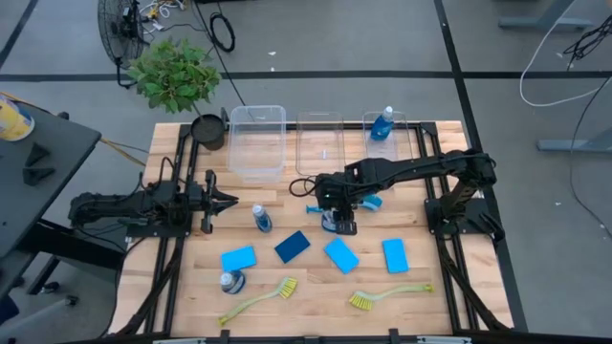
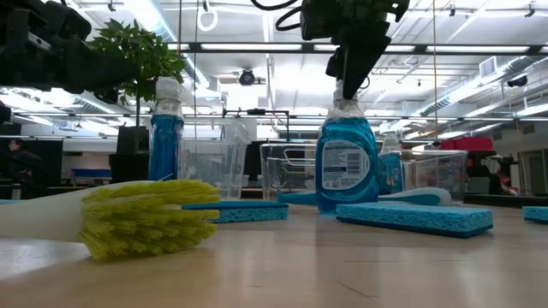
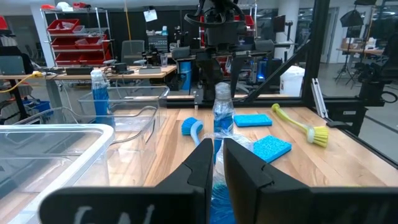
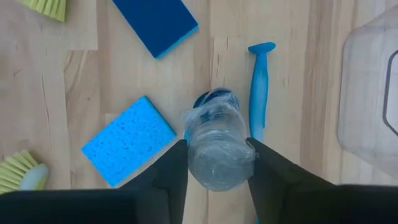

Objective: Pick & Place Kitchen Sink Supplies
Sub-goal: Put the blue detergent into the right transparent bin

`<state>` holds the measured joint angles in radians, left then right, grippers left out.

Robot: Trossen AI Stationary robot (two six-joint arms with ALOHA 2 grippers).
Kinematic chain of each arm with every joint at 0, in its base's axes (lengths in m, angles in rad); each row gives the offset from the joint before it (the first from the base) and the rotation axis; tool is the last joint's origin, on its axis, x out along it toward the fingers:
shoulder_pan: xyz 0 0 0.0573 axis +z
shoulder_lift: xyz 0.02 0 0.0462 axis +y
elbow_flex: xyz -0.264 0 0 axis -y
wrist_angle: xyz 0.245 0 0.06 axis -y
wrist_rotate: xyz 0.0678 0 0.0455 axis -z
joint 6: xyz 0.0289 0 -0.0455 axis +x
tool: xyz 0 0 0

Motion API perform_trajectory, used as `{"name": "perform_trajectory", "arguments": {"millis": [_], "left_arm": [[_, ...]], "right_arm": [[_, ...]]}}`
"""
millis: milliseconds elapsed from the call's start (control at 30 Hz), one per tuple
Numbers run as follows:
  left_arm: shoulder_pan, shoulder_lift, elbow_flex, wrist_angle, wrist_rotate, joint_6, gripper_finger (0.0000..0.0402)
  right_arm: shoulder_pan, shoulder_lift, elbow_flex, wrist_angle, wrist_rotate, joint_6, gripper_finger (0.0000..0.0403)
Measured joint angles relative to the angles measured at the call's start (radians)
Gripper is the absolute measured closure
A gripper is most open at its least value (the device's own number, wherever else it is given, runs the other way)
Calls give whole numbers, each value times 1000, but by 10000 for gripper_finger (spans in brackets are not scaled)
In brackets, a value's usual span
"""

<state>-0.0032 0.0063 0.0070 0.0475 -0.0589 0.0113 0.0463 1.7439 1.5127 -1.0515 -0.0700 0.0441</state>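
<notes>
Bright overhead strip lights (image 2: 257, 47) flood the low view, blowing out the ceiling at twelve o'clock, with arms in silhouette. The yellow-green brush (image 2: 145, 218) close to the lens is soft. Even light from above leaves only faint shadows on the table (image 1: 316, 287).

A grey concrete floor (image 1: 316, 38) crossed by dark seam lines fills the high view's top, with a round black wire-cage fan (image 1: 122, 27) at upper left. In the low view, long white ceiling strip lights (image 2: 479, 47) run across the upper frame.
</notes>
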Motion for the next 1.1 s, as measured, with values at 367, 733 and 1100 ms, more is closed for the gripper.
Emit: {"name": "perform_trajectory", "arguments": {"millis": [367, 733, 1100], "left_arm": [[0, 0, 0, 0, 0, 0, 358], [0, 0, 0, 0, 0, 0, 358], [0, 0, 0, 0, 0, 0, 358]], "right_arm": [[0, -7, 1, -15, 1, 14, 276], [-31, -46, 103, -122, 2, 64, 277], [-130, -114, 253, -247, 67, 90, 277]]}}
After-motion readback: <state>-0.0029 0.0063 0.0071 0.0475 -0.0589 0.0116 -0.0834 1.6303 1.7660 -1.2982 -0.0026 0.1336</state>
